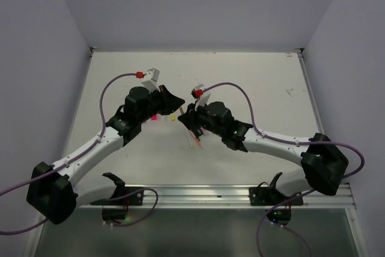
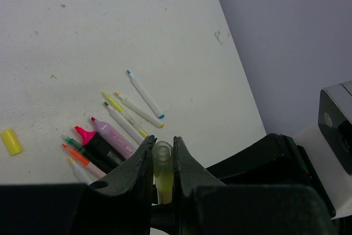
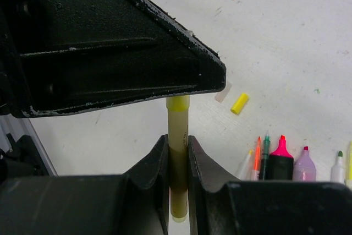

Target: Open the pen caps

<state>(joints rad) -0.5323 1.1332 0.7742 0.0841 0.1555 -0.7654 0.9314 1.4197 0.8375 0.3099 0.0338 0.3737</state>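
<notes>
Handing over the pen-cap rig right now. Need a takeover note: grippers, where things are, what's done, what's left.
The left gripper is shut on one end of the yellow pen, held above the table.
The right gripper is shut on the same pen, further along.
The other pens lie clustered on the table, tips bare. A loose yellow cap and a pale cap lie nearby.
Done: the pens on the table look uncapped.
Left: the held pen's cap; whether it is off yet cannot be told.
</notes>
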